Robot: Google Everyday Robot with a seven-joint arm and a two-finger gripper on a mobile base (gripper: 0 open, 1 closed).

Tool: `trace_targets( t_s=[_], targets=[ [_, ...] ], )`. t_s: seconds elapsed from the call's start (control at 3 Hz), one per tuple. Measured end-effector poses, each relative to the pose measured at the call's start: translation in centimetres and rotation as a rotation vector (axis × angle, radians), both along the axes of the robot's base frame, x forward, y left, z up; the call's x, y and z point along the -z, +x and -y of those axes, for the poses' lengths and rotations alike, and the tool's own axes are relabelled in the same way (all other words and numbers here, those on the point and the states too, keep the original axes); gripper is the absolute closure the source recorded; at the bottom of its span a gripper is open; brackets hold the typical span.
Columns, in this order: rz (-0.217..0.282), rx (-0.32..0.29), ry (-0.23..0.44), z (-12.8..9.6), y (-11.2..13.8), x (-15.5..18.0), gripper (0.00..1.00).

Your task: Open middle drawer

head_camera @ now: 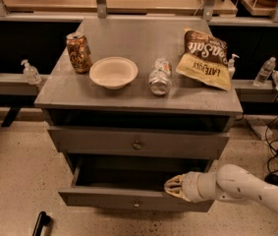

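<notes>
The middle drawer (104, 198) is a grey drawer with a long flat front and a small round knob (136, 204). It is pulled out from the grey cabinet (55, 95), and its dark inside shows behind the front panel. My gripper (174, 186) is at the top edge of that front panel, right of the knob, with the white arm (249, 188) coming in from the lower right. The drawer above (94, 142), with its own knob (137, 144), stands nearly closed. No drawer front shows below the open one.
On the cabinet top stand a brown can (78, 52), a white bowl (113, 72), a silver can lying on its side (160, 76) and a chip bag (205, 58). Small bottles line ledges on both sides. Cables lie on the floor at right.
</notes>
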State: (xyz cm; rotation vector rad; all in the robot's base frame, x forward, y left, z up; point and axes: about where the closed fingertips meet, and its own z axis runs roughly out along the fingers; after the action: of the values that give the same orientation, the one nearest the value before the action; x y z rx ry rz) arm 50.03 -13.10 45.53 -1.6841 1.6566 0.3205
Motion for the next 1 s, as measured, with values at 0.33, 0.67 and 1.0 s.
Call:
trace_targets(
  t_s=[0.33, 0.67, 1.0],
  targets=[
    [0.053, -0.047, 0.040, -2.2, -0.3, -2.0, 1.00],
    [0.070, -0.063, 0.028, -3.7, 0.1, -2.7, 1.00],
    [0.053, -0.037, -0.021, -4.3, 2.6, -2.0, 1.00]
  ],
)
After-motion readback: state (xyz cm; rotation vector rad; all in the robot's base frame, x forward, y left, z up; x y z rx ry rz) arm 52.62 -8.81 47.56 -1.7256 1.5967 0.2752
